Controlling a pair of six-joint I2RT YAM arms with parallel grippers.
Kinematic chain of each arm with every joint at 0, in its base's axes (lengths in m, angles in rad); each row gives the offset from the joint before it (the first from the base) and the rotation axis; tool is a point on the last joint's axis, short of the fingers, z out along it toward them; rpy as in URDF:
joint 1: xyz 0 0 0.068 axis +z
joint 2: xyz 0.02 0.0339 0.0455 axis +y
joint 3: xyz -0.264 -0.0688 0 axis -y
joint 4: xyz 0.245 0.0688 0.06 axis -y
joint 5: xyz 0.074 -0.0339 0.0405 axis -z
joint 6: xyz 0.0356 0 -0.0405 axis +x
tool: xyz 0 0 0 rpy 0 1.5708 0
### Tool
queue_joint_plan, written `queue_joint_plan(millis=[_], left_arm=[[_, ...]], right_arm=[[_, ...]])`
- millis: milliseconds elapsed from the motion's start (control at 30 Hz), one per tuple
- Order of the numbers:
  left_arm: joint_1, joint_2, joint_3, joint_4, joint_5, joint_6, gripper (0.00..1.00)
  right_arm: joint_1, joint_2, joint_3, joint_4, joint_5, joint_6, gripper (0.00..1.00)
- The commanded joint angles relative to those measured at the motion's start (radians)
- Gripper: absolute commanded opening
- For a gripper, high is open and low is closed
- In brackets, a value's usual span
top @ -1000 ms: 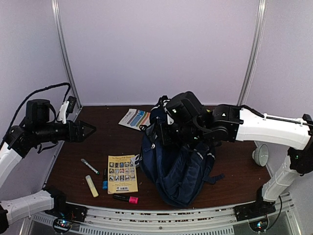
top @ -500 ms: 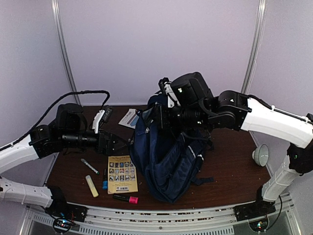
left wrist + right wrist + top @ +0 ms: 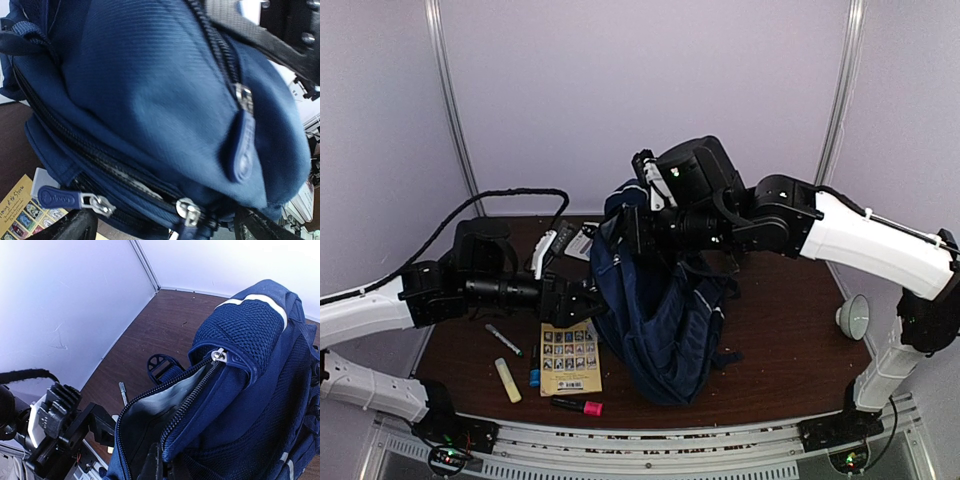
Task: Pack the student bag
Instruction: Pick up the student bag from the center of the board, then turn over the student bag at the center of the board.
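The student bag (image 3: 660,320) is a navy backpack, held up by its top and leaning on the table. My right gripper (image 3: 638,228) is shut on the rim of its open main compartment. In the right wrist view the grip (image 3: 167,466) sits at the bottom edge, and the bag (image 3: 260,390) gapes open with its grey lining (image 3: 165,400) showing. My left gripper (image 3: 592,300) is open against the bag's left side. In the left wrist view the bag (image 3: 150,90) fills the frame, and my open jaws (image 3: 167,231) straddle its lower zippers.
A yellow booklet (image 3: 568,355), a pink highlighter (image 3: 578,405), a yellow highlighter (image 3: 507,380), a blue marker (image 3: 534,374) and a pen (image 3: 503,340) lie at the front left. A white bowl (image 3: 850,318) sits at the right edge. Another booklet (image 3: 582,238) lies behind the left arm.
My right gripper has lifted the bag's top up and to the left. My left arm has swung right, from the table's left edge up to the bag's side.
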State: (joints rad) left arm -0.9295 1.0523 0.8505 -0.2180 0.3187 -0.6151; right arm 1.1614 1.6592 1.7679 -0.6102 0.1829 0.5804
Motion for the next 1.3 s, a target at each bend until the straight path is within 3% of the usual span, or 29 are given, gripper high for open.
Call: queue_joint_plan(millis=[0,167,367,567,633,800,900,1033,1267], left_arm=[[-0.009,-0.093,-0.027,0.083,0.013,0.018,0.98],[-0.009,-0.144,-0.068,0.116,-0.041,-0.048,0.98],[-0.012,-0.074,-0.088,0.184,-0.033,-0.102,0.98],[-0.026,0.028,-0.014,0.151,-0.082,-0.114,0.96],[-0.033,0.048,0.001,0.141,-0.112,-0.119,0.88],[-0.035,0.044,-0.013,0.119,-0.193,-0.128,0.5],[-0.035,0.014,-0.019,0.116,-0.235,-0.119,0.32],[-0.035,0.006,0.054,0.026,-0.321,-0.049,0.01],[-0.035,0.08,0.37,-0.288,-0.604,0.217,0.0]], right_arm=[[-0.001,-0.03,0.077,0.118,0.056,-0.037,0.0],[-0.002,-0.021,0.09,0.116,0.079,-0.041,0.0],[-0.003,-0.002,0.118,0.106,0.079,-0.037,0.0],[-0.002,0.0,0.116,0.105,0.083,-0.031,0.0],[-0.002,-0.002,0.116,0.105,0.088,-0.032,0.0],[-0.003,-0.021,0.122,0.105,0.092,-0.036,0.0],[-0.002,-0.035,0.121,0.107,0.082,-0.037,0.0],[-0.003,-0.05,0.12,0.119,0.068,-0.049,0.0],[-0.03,-0.086,0.125,0.12,0.072,-0.092,0.0]])
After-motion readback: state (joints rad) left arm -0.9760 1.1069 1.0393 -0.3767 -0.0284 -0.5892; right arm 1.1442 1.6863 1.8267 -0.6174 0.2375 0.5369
